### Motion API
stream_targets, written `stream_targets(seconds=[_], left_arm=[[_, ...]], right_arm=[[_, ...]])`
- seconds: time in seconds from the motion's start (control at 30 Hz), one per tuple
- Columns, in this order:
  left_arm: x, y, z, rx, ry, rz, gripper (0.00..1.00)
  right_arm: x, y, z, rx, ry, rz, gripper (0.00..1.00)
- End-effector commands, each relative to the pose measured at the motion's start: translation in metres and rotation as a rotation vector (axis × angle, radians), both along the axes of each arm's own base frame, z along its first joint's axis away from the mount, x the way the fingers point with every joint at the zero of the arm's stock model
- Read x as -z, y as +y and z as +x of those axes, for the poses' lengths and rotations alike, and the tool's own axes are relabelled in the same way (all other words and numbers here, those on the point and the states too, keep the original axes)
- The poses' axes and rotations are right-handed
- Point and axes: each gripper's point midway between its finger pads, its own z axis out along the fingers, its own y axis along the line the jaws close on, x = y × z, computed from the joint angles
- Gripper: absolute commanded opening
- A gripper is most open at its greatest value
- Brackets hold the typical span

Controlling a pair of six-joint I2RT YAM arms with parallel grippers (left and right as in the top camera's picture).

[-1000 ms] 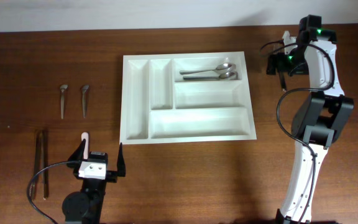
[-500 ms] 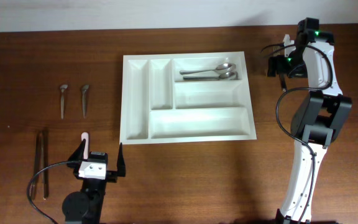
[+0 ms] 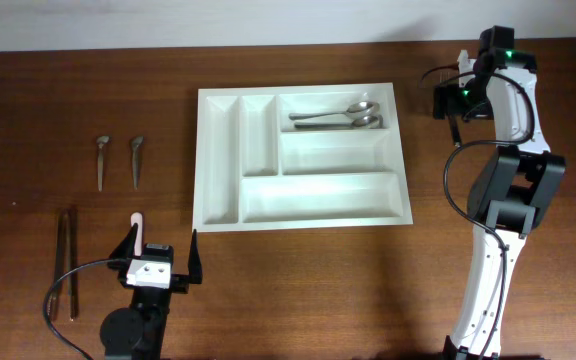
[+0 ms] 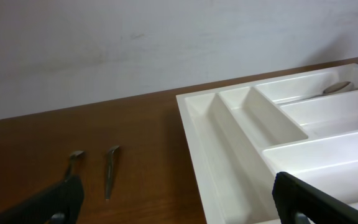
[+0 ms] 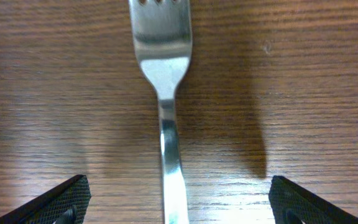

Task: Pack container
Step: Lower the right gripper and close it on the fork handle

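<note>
Five-compartment white container (image 3: 318,155) w/ sloped rims, two spoons (image 3: 338,118) in top slot.

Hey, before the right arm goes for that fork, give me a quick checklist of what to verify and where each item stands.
1. The right gripper is open: ok, fingers wide on either side of the fork.
2. The fork is centred between them: ok, its handle runs down the middle.
3. The fork lies free on the table: ok, nothing on it.
4. Room in the tray: ok, it holds only two spoons, in the top long compartment.
5. Height above the fork: low, the fingers are close to it.
6. The left gripper is clear of the tray: ok, open and apart from it.
</note>
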Motion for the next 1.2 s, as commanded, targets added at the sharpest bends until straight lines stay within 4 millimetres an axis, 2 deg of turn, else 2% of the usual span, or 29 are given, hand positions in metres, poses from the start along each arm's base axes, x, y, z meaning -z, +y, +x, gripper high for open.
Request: stream_targets(seconds=[0.0, 0.37, 0.5, 0.77, 0.87, 0.9, 1.03, 1.17], left_arm=[[0.002, 0.001, 0.000, -0.001, 0.001, 0.012, 0.99], [0.002, 0.001, 0.000, -0.001, 0.001, 0.012, 0.99], [0.002, 0.001, 0.000, -0.001, 0.001, 0.012, 0.99], [0.002, 0.001, 0.000, -0.001, 0.001, 0.012, 0.99], [0.002, 0.001, 0.000, -0.001, 0.001, 0.012, 0.99], [0.002, 0.001, 0.000, -0.001, 0.001, 0.012, 0.99], [0.002, 0.001, 0.000, -0.001, 0.001, 0.012, 0.99], [0.002, 0.001, 0.000, -0.001, 0.001, 0.012, 0.99]], right_arm=[[0.019, -0.001, -0.004, 0.006, 0.038, -0.012, 0.93], [0.023, 0.002, -0.003, -0.015, 0.041, -0.014, 0.91], [0.021, 0.005, 0.003, -0.036, 0.017, -0.023, 0.89], [0.020, 0.007, 0.010, -0.043, -0.008, -0.029, 0.66], [0.020, 0.006, 0.011, -0.041, -0.010, -0.029, 0.48], [0.020, 0.006, 0.010, -0.041, -0.009, -0.030, 0.45], [0.020, 0.005, 0.010, -0.039, -0.009, -0.036, 0.44], [0.020, 0.003, 0.010, -0.035, -0.007, -0.048, 0.33]])
